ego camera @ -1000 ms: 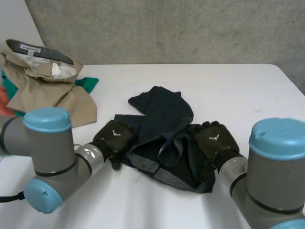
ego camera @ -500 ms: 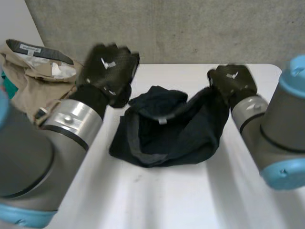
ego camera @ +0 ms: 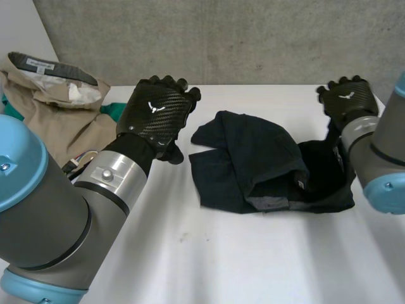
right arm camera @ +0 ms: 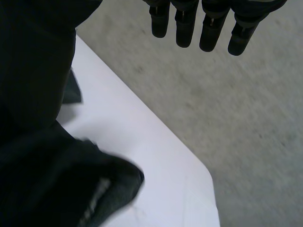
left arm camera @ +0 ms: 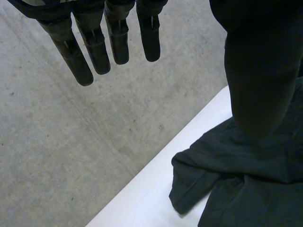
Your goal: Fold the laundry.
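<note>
A dark navy garment point(ego camera: 253, 166) lies bunched on the white table point(ego camera: 190, 253), right of the middle, with a grey inner hem showing at its near edge. My left hand point(ego camera: 158, 117) is raised above the table to the garment's left, open, with straight fingers point(left arm camera: 80, 61) and nothing in it. The garment point(left arm camera: 236, 179) lies below its thumb. My right hand point(ego camera: 347, 98) is up at the garment's far right end, fingers point(right arm camera: 208, 28) straight and open. The garment point(right arm camera: 42, 189) lies under its palm, and its right edge rises beside that wrist.
A heap of beige trousers point(ego camera: 57, 107) with green cloth point(ego camera: 115, 110) under it sits at the table's far left. A concrete wall point(ego camera: 253, 38) runs behind the table. The table's far right corner point(right arm camera: 203, 175) is just beyond my right hand.
Both hands have risen from the garment's left and right sides and moved away from me. The garment has shifted to the right and lies in a new bunch.
</note>
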